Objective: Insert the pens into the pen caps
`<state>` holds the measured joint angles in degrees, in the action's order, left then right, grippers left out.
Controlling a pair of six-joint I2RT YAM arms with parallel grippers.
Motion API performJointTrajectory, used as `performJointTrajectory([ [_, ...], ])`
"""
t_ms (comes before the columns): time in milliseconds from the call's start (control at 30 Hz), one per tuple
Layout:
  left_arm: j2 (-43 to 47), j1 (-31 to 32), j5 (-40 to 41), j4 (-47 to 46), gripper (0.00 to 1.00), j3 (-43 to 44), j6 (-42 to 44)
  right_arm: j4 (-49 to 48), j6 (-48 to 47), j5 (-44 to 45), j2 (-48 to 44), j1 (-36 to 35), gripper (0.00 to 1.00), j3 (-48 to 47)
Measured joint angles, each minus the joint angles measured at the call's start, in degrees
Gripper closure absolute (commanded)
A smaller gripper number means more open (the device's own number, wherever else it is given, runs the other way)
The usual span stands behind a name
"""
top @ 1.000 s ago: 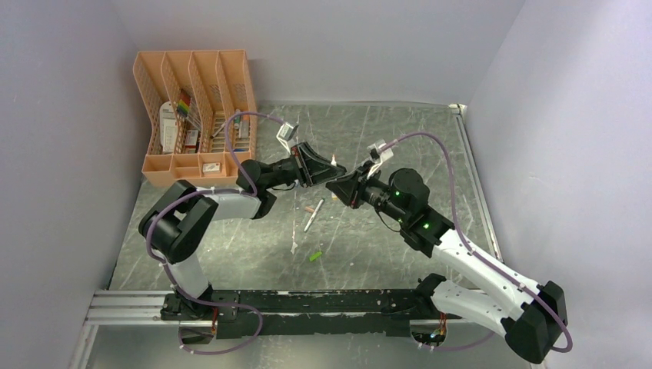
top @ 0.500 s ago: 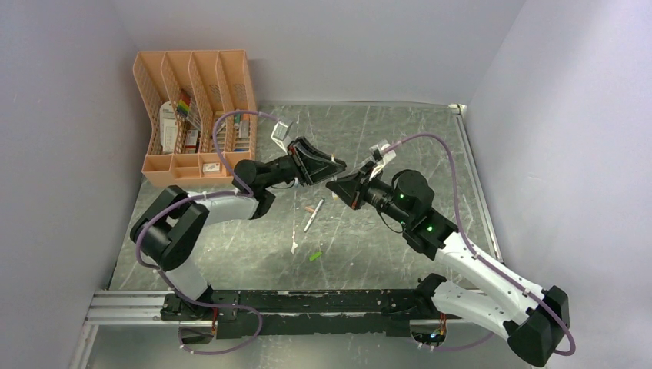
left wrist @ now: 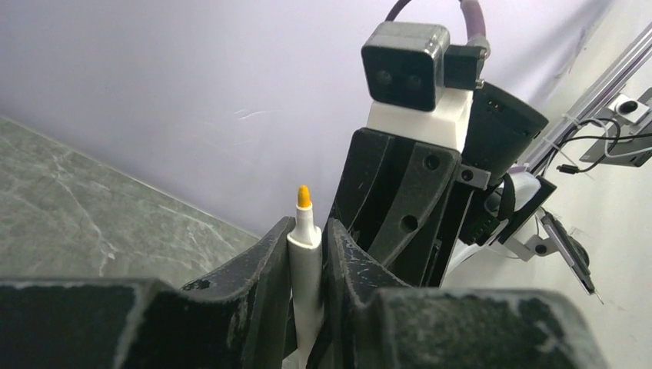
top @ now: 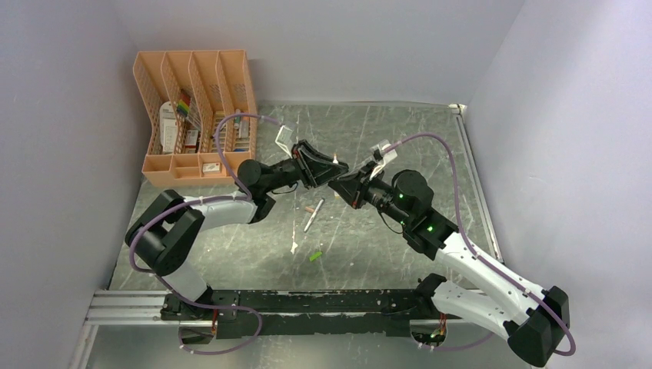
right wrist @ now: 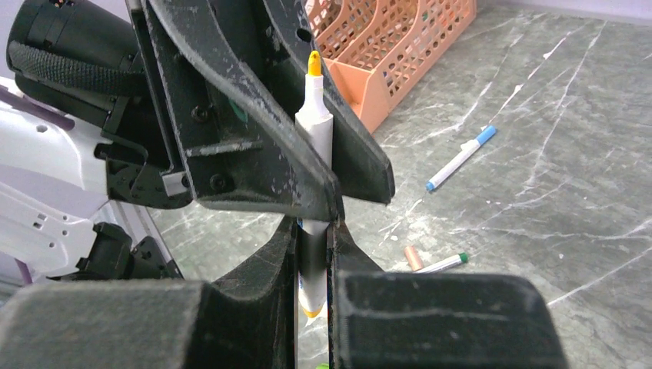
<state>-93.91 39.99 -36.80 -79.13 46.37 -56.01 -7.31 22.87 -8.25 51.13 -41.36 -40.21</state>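
Where the bench (top: 384, 131) runs closest to the arm bases, a bright green cap (top: 315, 255) lies alone. Just beyond it a white-barrelled green-tipped pen (top: 312, 217) lies flat. Its long axis runs near to far on a slight slant, and a stubby orange-pink cap (top: 311, 207) sits just beside its barrel.

Above and slightly beyond these, the two claws meet in mid-air. The left claw (left wrist: 307, 234) is part open around the middle of an orange-tipped pen (right wrist: 314, 115). The right claw (right wrist: 314, 231) looks closed on the same barrel lower down, its fingers hard against both sides. That pen stands roughly upright, its bare tip uppermost. Its barrel is white with a yellow-orange band near the bottom end.

The orange-pink cap, likely its match, rests on the bench below the claws and towards the bases. It is about as near to one claw as to the other, and it is too small to tell which way its mouth faces. One claw will probably have to let go and drop to the cap.

Farther back a blue-tipped pen (right wrist: 461, 157) lies flat, near the peach mesh organiser (top: 188, 175) at the far left.
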Motion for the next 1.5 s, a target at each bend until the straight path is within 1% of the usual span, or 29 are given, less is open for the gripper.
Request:
performJointTrajectory([
  [100, 0.2, 0.4, 0.0, 0.8, 0.60, -0.5, 0.4, -0.2, 0.0, 0.8, 0.0, 0.0, 1.00, 0.0],
  [133, 0.2, 0.6, 0.1, 1.0, 0.62, -0.6, 0.5, -0.2, 0.0, 1.1, 0.0, 0.0, 1.00, 0.0],
  [167, 0.2, 0.7, 0.1, 1.1, 0.68, -0.7, 0.5, -0.1, 0.0, 1.2, 0.0, 0.0, 1.00, 0.0],
  [200, 0.2, 0.7, 0.1, 1.1, 0.81, -0.7, 0.5, -0.1, 0.0, 1.3, 0.0, 0.0, 1.00, 0.0],
  [233, 0.2, 0.7, 0.2, 1.0, 0.90, -0.8, 0.6, -0.1, 0.0, 1.3, 0.0, 0.0, 1.00, 0.0],
  [267, 0.2, 0.7, 0.3, 1.2, 0.93, -0.9, 0.5, -0.1, 0.1, 1.1, -0.1, 0.0, 1.00, 0.0],
  [333, 0.2, 0.7, 0.3, 0.9, 0.93, -1.0, 0.2, -0.1, 0.0, 1.3, -0.2, -0.1, 1.00, 0.0],
  [400, 0.2, 0.7, 0.3, 0.7, 0.93, -1.1, -0.2, -0.1, 0.0, 1.2, -0.2, -0.1, 0.87, 0.0],
  [433, 0.2, 0.7, 0.3, 0.5, 0.93, -1.1, -0.3, -0.1, 0.0, 1.2, -0.2, -0.1, 0.82, 0.0],
  [467, 0.2, 0.7, 0.3, 0.3, 0.93, -1.1, -0.5, -0.1, 0.0, 1.1, -0.3, -0.1, 0.78, 0.0],
  [533, 0.1, 0.7, 0.3, -0.4, 0.93, -1.1, -1.3, -0.3, 0.3, 0.5, -0.3, -0.1, 0.77, 0.0],
  [700, -0.5, 0.0, 0.2, -2.6, 0.93, -0.9, -3.4, -1.4, 0.7, 0.0, -1.3, -0.1, 0.78, 1.2],
  [900, -0.7, -0.4, 0.3, -2.8, 0.93, 0.1, -4.5, -1.5, 0.8, 0.0, -2.1, -0.1, 0.80, 1.6],
  [1000, -0.7, -0.4, 0.3, -2.9, 0.93, 0.1, -4.5, -1.6, 0.9, -0.3, -2.0, -0.1, 0.96, 1.6],
  [1033, -0.7, -0.4, 0.3, -3.0, 0.93, 0.1, -4.7, -1.7, 1.0, -0.4, -1.9, -0.1, 1.00, 1.6],
  [1067, -0.7, -0.4, 0.3, -3.1, 0.92, 0.1, -4.7, -1.9, 1.0, -0.5, -1.8, -0.1, 1.00, 1.6],
  [1133, -0.7, -0.4, 0.2, -3.2, 0.75, 0.1, -5.1, -2.0, 1.3, -0.6, -1.7, 0.0, 1.00, 1.6],
  [1200, -0.7, -0.4, 0.2, -3.4, 0.65, 0.1, -5.3, -2.2, 1.4, -0.6, -1.8, -0.1, 1.00, 1.6],
  [1233, -0.7, -0.4, 0.1, -3.5, 0.62, 0.1, -5.3, -2.3, 1.4, -0.6, -1.8, -0.1, 1.00, 1.6],
  [1333, -0.7, -0.4, 0.2, -3.8, 0.60, 0.1, -5.6, -2.3, 1.3, -0.5, -1.8, -0.1, 1.00, 1.6],
  [1500, -0.7, -0.4, 0.1, -3.8, 0.62, -0.1, -5.6, -2.3, 1.3, 0.0, -1.8, -0.1, 1.00, 1.6],
])
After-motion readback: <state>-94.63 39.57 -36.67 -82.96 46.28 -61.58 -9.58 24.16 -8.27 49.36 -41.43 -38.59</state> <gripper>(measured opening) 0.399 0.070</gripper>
